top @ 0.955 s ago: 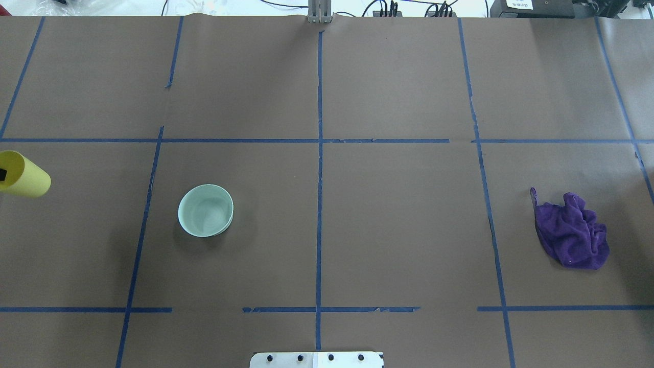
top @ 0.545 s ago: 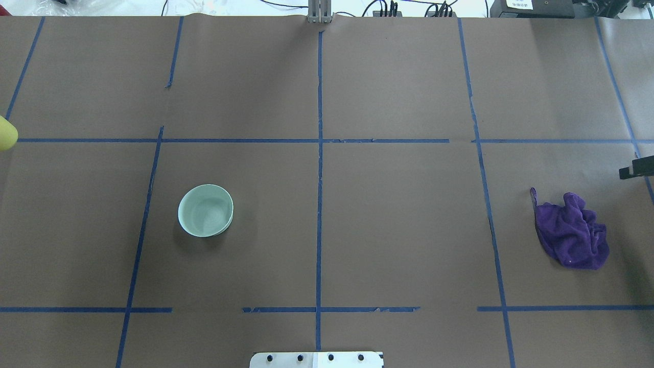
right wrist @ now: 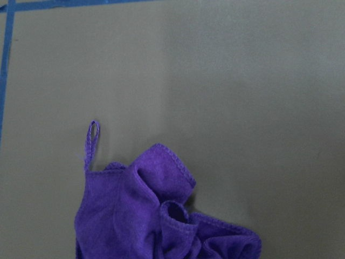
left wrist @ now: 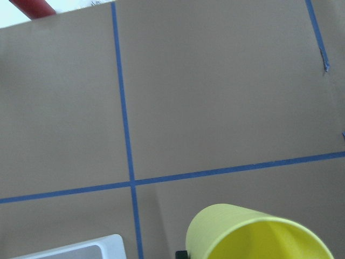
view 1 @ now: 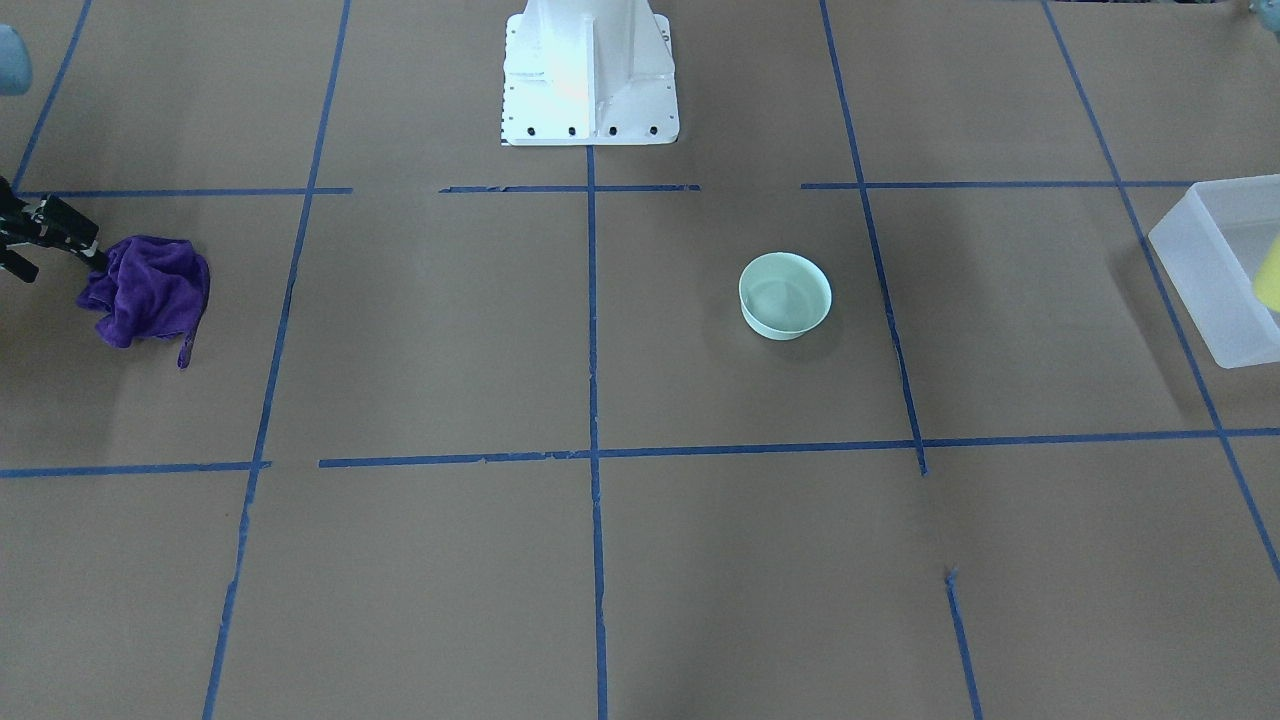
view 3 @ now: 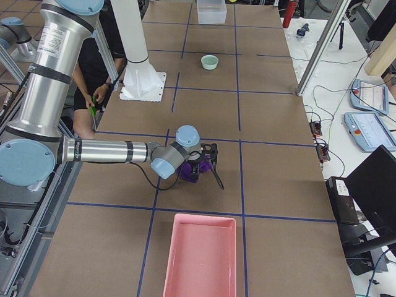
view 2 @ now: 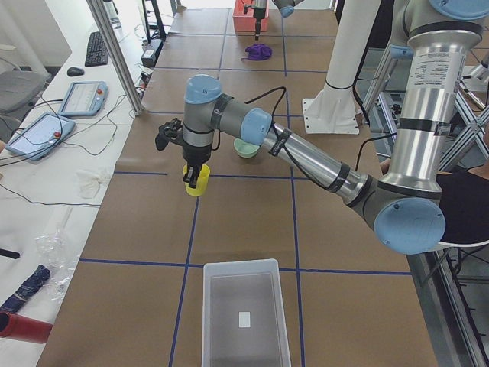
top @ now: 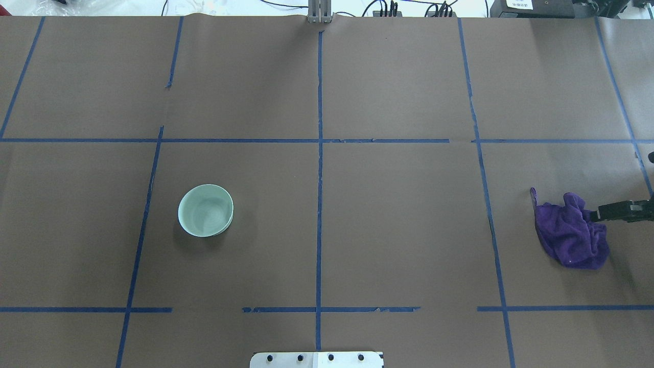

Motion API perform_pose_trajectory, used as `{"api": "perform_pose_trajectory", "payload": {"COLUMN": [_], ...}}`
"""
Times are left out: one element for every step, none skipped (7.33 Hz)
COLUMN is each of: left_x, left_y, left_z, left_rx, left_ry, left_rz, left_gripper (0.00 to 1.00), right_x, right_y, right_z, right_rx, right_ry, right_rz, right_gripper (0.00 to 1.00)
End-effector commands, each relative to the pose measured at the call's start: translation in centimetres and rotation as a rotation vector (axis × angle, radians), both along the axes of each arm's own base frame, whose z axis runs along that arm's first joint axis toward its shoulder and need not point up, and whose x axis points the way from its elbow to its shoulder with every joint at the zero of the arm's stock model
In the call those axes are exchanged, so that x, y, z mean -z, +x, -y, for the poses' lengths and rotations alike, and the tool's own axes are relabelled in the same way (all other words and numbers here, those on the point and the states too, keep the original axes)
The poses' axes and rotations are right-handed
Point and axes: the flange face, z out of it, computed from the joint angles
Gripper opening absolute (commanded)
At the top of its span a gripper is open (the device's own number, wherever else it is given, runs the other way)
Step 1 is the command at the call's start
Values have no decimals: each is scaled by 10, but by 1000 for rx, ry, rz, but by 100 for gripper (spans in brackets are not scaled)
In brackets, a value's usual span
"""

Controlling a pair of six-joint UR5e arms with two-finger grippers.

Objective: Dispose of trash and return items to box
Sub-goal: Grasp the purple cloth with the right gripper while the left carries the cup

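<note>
Cup point(left wrist: 253, 237), clamped in left gripper point(view 2: 194, 177), has left overhead view toward box point(view 2: 244, 306); right gripper point(view 1: 62, 255), jaws apart, now reaches cloth point(top: 571, 237).

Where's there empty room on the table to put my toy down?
The big middle patch between the bowl and the purple cloth is bare, and so is the whole far side past the long tape line. The ends are crowded: the right gripper hovers by the cloth, and the left gripper holds the cup up at the box's end.
</note>
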Motion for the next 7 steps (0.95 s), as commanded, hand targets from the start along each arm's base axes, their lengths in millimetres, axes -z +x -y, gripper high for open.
{"api": "perform_pose_trajectory", "payload": {"left_x": [-10, -21, -30, -36, -47, -63, -76], "left_y": [-30, -34, -35, -44, -51, -58, -63], "left_z": [9, 12, 14, 14, 15, 18, 20], "left_rx": [-10, -38, -75, -71, -83, -94, -107], "left_ry": [20, 23, 29, 27, 23, 8, -4], "left_rz": [41, 54, 65, 69, 75, 78, 81], "left_gripper": [0, 0, 0, 0, 0, 0, 0], "right_x": [-2, 3, 6, 9, 9, 7, 6], "right_y": [-39, -48, -60, -63, -63, -62, -61], "right_z": [-13, -11, -7, -5, -5, -6, -7], "right_rx": [20, 29, 40, 40, 41, 41, 41], "right_ry": [9, 23, 32, 37, 34, 28, 26], "right_rz": [-46, -40, -38, -36, -36, -39, -41], "right_gripper": [100, 100, 100, 100, 89, 41, 0]}}
